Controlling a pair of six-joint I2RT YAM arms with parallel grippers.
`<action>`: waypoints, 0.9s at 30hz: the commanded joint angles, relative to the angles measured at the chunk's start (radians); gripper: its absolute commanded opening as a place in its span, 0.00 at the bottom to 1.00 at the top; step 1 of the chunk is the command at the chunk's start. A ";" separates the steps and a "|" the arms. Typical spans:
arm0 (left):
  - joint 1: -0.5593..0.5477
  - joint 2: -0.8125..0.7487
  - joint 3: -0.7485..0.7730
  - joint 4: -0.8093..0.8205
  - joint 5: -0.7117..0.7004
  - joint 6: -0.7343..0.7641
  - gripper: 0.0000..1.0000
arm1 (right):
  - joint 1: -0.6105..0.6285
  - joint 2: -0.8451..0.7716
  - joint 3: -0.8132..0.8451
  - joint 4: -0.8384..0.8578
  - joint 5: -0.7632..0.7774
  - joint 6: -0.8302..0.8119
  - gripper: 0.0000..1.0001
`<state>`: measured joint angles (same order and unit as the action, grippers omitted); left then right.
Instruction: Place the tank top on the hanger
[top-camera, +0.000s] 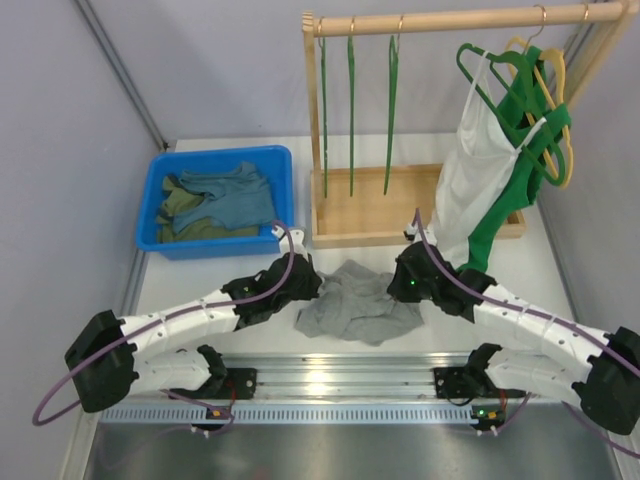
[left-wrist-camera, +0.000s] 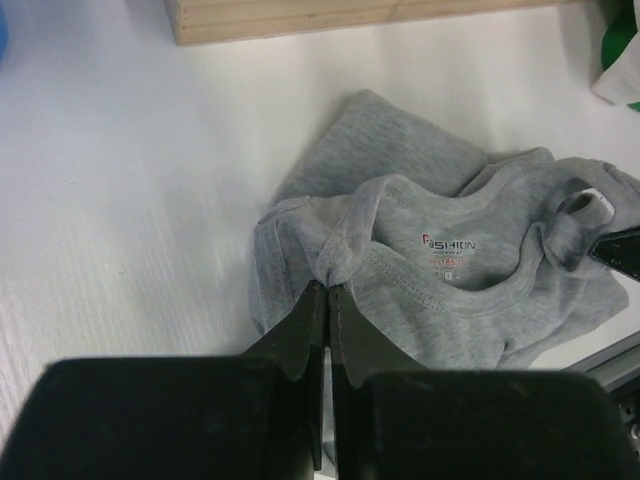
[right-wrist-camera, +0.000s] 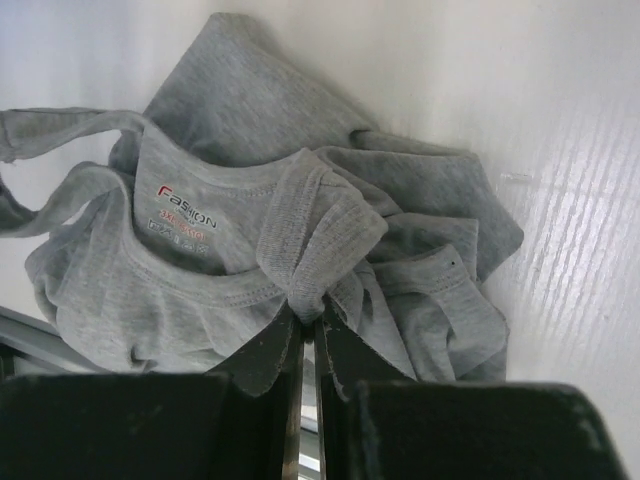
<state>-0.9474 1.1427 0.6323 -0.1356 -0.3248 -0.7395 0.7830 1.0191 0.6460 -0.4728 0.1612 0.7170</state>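
Because the tank top (top-camera: 358, 300) lies bunched, its outline is hidden.

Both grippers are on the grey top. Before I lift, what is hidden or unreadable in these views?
1. Top view: fingertips of the left gripper and right gripper sit hidden under their black wrists.
2. Wrist views: bunched folds of the light grey jersey tank top hide which layers each pinch holds.
3. Neck label: small print blurred.
4. Thin green gold-hooked hangers: edge-on, outline unseen.
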 joint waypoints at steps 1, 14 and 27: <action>0.007 0.005 -0.011 0.082 0.041 -0.021 0.07 | -0.013 -0.014 -0.006 0.065 -0.037 -0.007 0.07; 0.015 -0.060 -0.043 0.062 0.066 -0.009 0.41 | -0.011 -0.163 0.012 -0.030 -0.016 -0.013 0.46; 0.013 -0.153 -0.037 -0.010 0.061 -0.004 0.48 | -0.011 -0.281 0.285 -0.247 0.077 -0.088 0.59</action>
<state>-0.9371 1.0317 0.5926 -0.1394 -0.2657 -0.7528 0.7822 0.7673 0.8383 -0.6636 0.1890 0.6659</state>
